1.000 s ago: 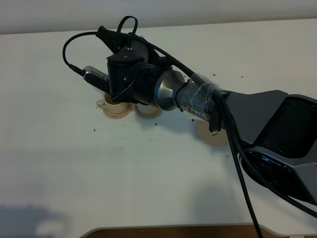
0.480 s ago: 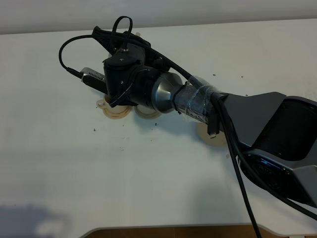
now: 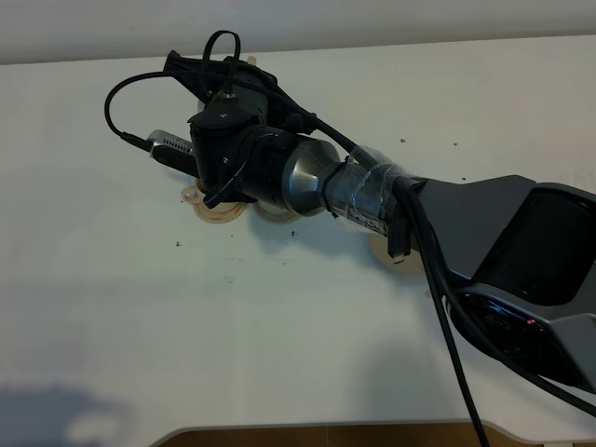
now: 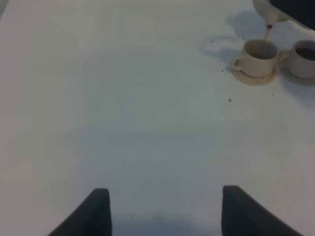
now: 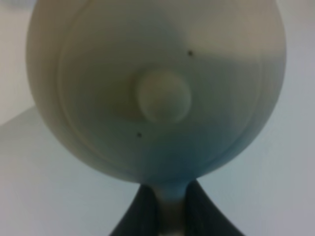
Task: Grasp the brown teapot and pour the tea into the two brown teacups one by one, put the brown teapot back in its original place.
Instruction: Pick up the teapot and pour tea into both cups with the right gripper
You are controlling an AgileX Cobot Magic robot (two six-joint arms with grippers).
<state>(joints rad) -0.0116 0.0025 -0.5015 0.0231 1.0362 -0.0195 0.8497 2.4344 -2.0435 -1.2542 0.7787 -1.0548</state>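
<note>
The brown teapot (image 5: 157,88) fills the right wrist view, lid knob (image 5: 162,96) towards the camera. My right gripper (image 5: 170,204) is shut on its loop handle. In the left wrist view its spout (image 4: 268,12) is tipped over the left teacup (image 4: 256,56), and a thin brown stream falls into it. The second teacup (image 4: 302,58) stands right beside it on its own saucer. In the high view the right arm's wrist (image 3: 247,158) hides the pot and most of both cups; the left cup's saucer (image 3: 221,216) shows. The wide saucer (image 3: 380,251) lies empty, partly under the arm. My left gripper (image 4: 165,211) is open and empty.
The white table (image 3: 140,326) carries a few dark specks near the cups. Black cables (image 3: 447,317) hang from the right arm across the right side. A wooden edge (image 3: 326,436) runs along the table's front.
The right arm's wrist has shifted a little to the left and towards the front, with the teapot still held over the left cup.
</note>
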